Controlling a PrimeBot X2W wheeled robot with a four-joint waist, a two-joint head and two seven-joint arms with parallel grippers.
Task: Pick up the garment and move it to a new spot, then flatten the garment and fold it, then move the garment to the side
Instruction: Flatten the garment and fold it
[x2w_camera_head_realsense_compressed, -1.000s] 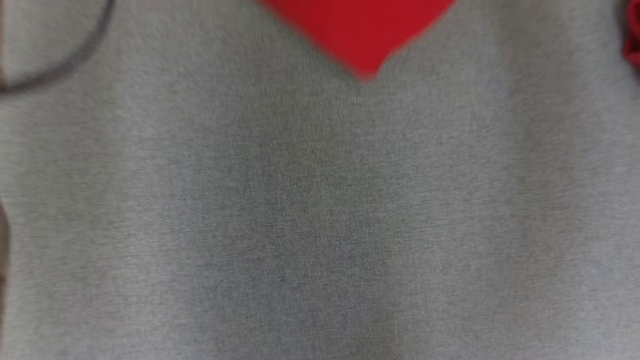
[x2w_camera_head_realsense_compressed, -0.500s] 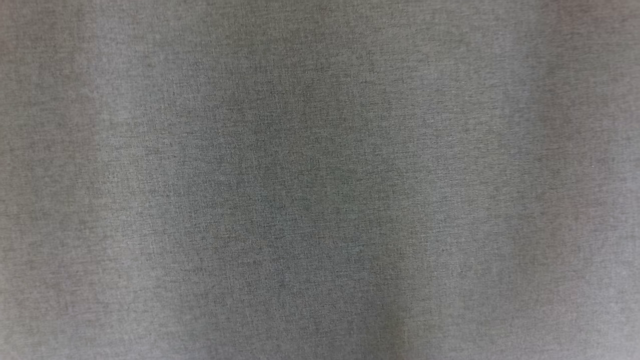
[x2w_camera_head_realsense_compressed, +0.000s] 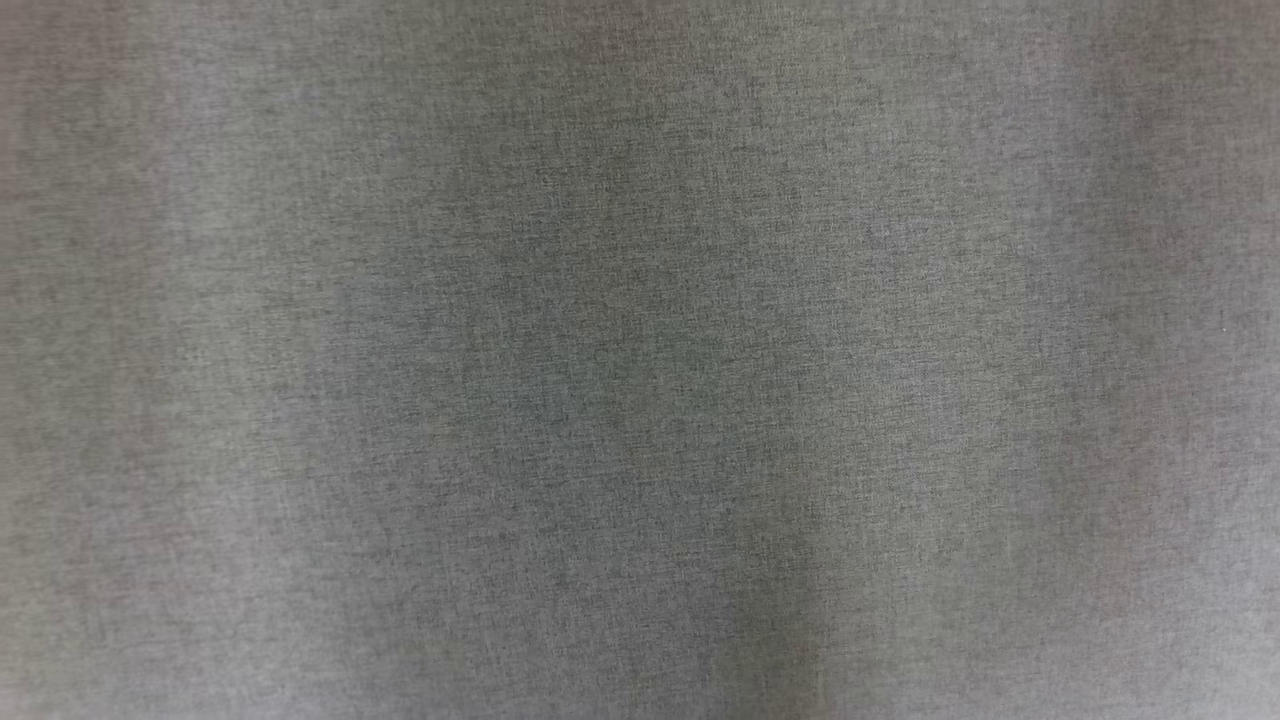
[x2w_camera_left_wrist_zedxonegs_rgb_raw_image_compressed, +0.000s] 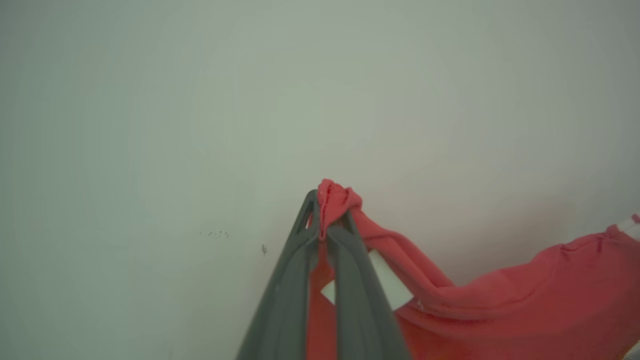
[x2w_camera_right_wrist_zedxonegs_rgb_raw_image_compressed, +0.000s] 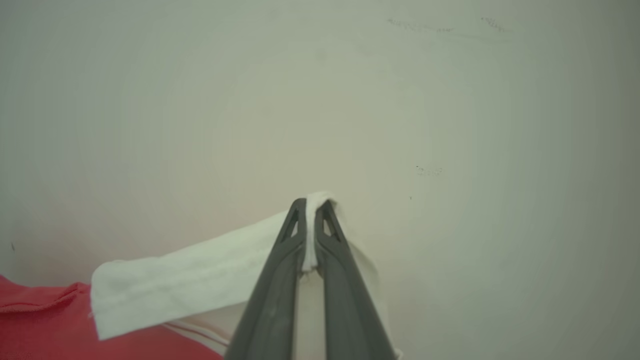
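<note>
Your left pincer (x2w_camera_left_wrist_zedxonegs_rgb_raw_image_compressed: 327, 220), lower centre of the left wrist frame, is clamped on a red bunch of the garment (x2w_camera_left_wrist_zedxonegs_rgb_raw_image_compressed: 525, 300), which trails to the lower right. Your right pincer (x2w_camera_right_wrist_zedxonegs_rgb_raw_image_compressed: 312, 222) is shut on its white shoulder panel (x2w_camera_right_wrist_zedxonegs_rgb_raw_image_compressed: 190, 280). Pick-up looks done; placing, flattening and folding are left.

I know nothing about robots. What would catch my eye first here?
The red garment grabs the eye: the left pincer is shut on a bunched red corner in the left wrist view. In the right wrist view the right pincer pinches its white band. The head view shows plain grey cloth.
</note>
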